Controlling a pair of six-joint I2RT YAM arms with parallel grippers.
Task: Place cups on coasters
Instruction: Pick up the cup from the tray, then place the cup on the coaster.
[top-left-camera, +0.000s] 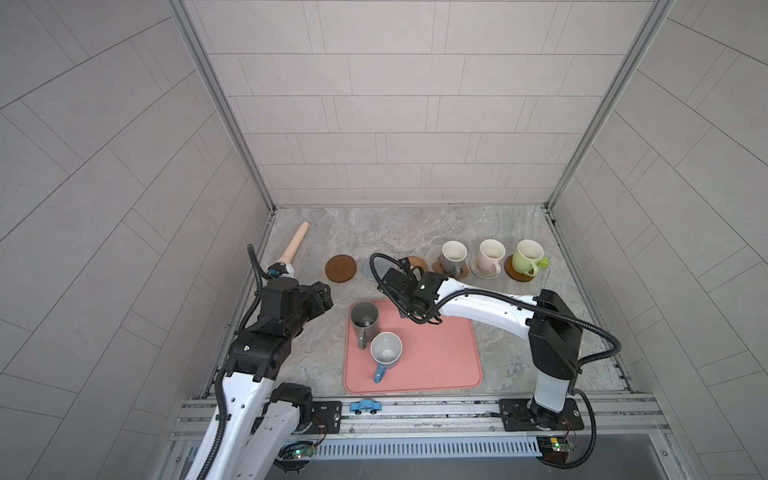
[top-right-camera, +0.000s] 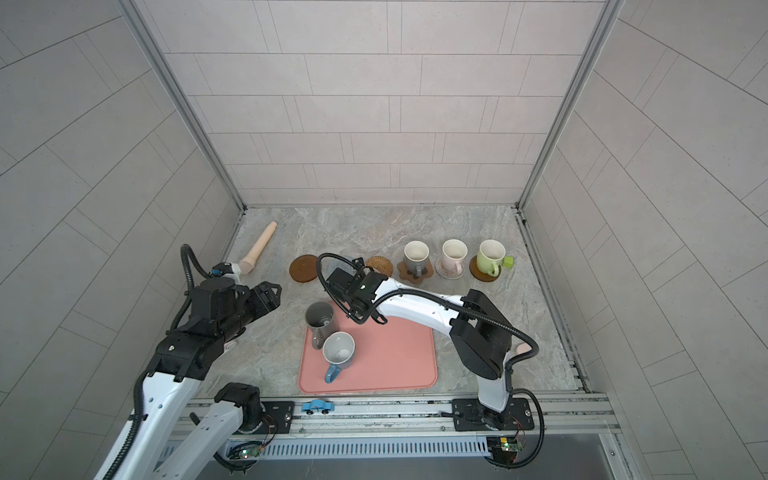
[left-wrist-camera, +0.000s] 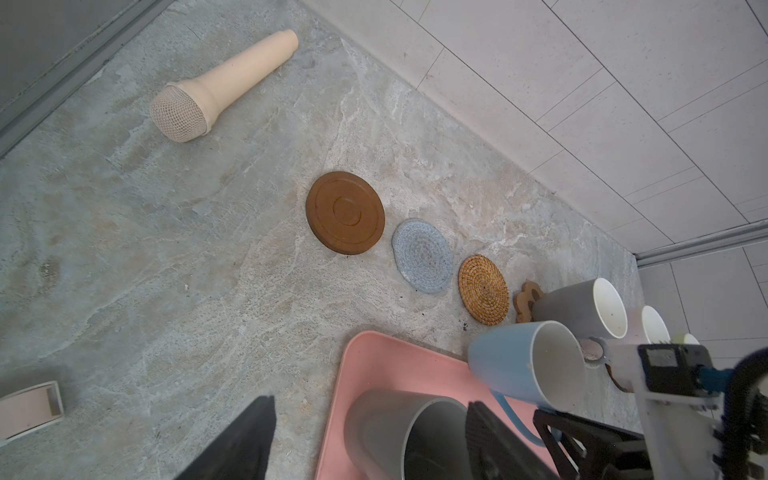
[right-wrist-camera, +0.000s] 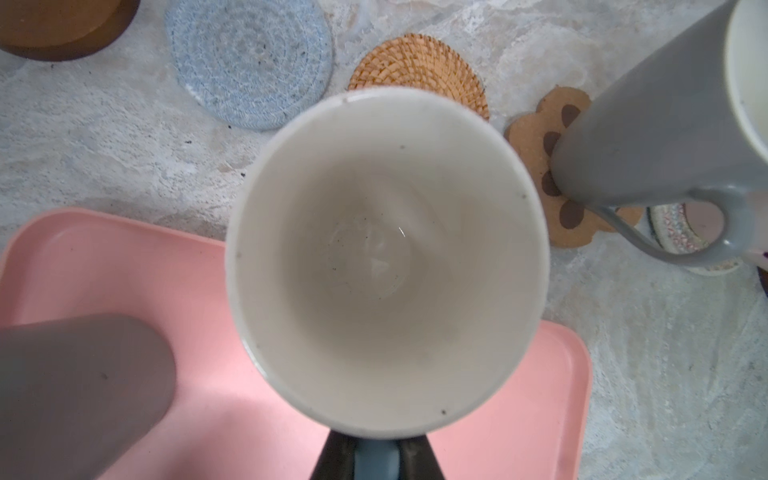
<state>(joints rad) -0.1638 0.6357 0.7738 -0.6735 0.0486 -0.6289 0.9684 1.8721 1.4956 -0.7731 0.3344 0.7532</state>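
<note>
Clenching the light blue mug (right-wrist-camera: 386, 257) by its handle in the right tool (right-wrist-camera: 376, 457), upright for the rattan coaster (right-wrist-camera: 419, 62); leaving left tool (left-wrist-camera: 365, 440) released.

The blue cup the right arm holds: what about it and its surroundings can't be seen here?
- light blue cup: hidden under the right arm's wrist in both top views.
- right gripper: fingertips hidden behind the cup's rim in the right wrist view.
- grey-blue coaster: partly behind the cable in both top views.
- pale object: cut off by left wrist view's edge; unidentifiable.
</note>
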